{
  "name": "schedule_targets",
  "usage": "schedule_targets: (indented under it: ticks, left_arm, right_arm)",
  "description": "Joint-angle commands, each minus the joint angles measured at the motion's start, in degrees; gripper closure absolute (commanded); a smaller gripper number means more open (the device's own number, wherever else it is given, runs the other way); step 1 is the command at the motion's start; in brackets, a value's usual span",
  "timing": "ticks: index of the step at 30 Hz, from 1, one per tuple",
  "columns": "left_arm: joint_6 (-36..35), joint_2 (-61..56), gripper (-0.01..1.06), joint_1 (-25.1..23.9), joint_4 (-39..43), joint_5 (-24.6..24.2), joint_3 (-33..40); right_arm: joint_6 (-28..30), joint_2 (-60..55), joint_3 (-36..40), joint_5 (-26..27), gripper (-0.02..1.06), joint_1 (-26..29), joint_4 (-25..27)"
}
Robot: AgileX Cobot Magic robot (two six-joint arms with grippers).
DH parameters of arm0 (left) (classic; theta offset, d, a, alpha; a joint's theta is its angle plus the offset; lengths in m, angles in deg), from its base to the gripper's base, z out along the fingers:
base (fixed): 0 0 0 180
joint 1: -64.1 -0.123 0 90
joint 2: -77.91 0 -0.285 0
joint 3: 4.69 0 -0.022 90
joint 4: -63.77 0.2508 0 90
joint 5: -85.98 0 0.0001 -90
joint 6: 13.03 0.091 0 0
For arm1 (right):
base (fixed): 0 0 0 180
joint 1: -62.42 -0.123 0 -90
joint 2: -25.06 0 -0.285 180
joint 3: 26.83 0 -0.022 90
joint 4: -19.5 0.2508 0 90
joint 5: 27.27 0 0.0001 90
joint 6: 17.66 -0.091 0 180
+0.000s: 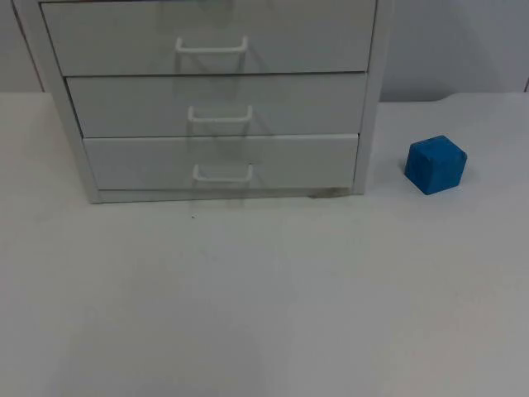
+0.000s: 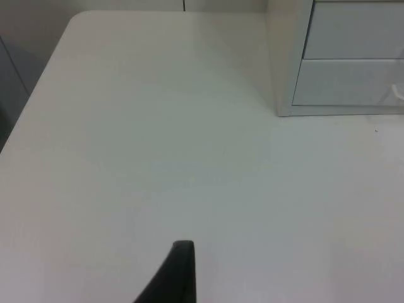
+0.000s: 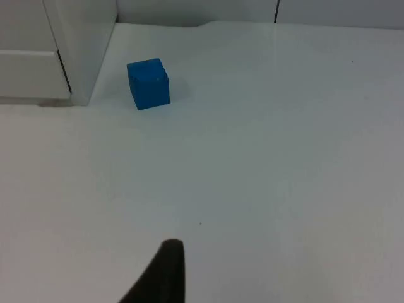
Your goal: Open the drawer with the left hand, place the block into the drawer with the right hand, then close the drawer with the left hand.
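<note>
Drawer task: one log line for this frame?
stage: start | drawers: all shut | blue block: on table, right of cabinet | left hand: waiting | right hand: waiting

A white table top [image 1: 264,314] is stretching across the scene, its matte surface taking soft, even light with faint shadows. At its far edge a grey partition wall [image 1: 455,45] is rising, with a thin vertical seam showing in the right wrist view. At the table's left edge, the surface is rounding off at its far corner, with darker floor lying beyond.
</note>
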Motion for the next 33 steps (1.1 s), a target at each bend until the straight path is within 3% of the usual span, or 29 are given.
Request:
schedule_targets:
  ticks: [1, 7, 11, 18, 26, 33]
  left_arm:
    - [0.07, -0.22, 0.00, 0.37, 0.07, 0.67, 0.32]
    - [0.07, 3.62, 0.00, 0.37, -0.47, 3.16, -1.01]
    - [0.07, 11.28, 0.00, 0.37, -0.74, 8.52, -3.22]
    - [0.07, 22.60, 0.00, 0.37, -1.70, 12.39, -4.27]
    - [0.23, 33.52, 0.00, 0.37, -2.76, 13.67, -4.27]
    - [8.40, 40.91, 0.00, 0.37, -8.43, 18.51, -4.27]
  right_arm:
    - [0.05, -0.94, -0.97, 1.67, 0.00, 0.41, 0.07]
    - [1.34, -8.40, -4.28, 5.91, 0.00, 0.41, 0.07]
    - [1.49, -20.06, -7.45, 11.38, 0.00, 0.41, 0.07]
    - [1.49, -34.48, -7.76, 18.62, 0.00, 0.41, 0.07]
    - [0.83, -44.69, -7.76, 19.58, 0.00, 0.41, 0.30]
    - [0.83, -46.87, -7.76, 19.26, 0.00, 0.41, 0.30]
